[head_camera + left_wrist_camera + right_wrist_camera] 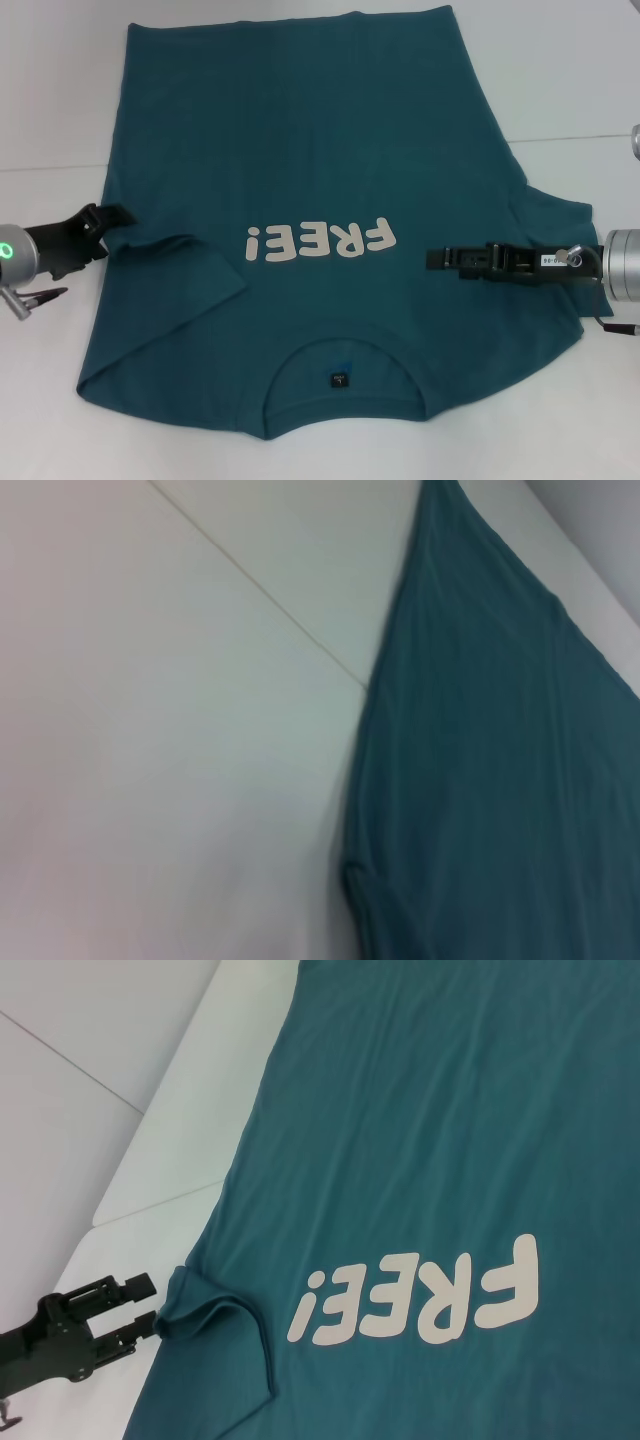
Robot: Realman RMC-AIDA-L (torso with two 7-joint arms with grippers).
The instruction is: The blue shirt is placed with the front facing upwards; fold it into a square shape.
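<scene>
Lying spread front-up across the white table [60, 120], blue shirt [300, 150] with "FREE!" lettering [320, 240] and collar [340, 350] nearest the robot, left sleeve [175, 265] folded inward. Left gripper [120, 218] at that sleeve's edge, fingers parted around the fabric. Right gripper [440, 258] over the opposite side; finger state cannot be told.

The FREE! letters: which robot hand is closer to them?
Right. The right gripper reaches over the blue shirt beside the FREE! lettering; the left gripper sits at the far sleeve.
</scene>
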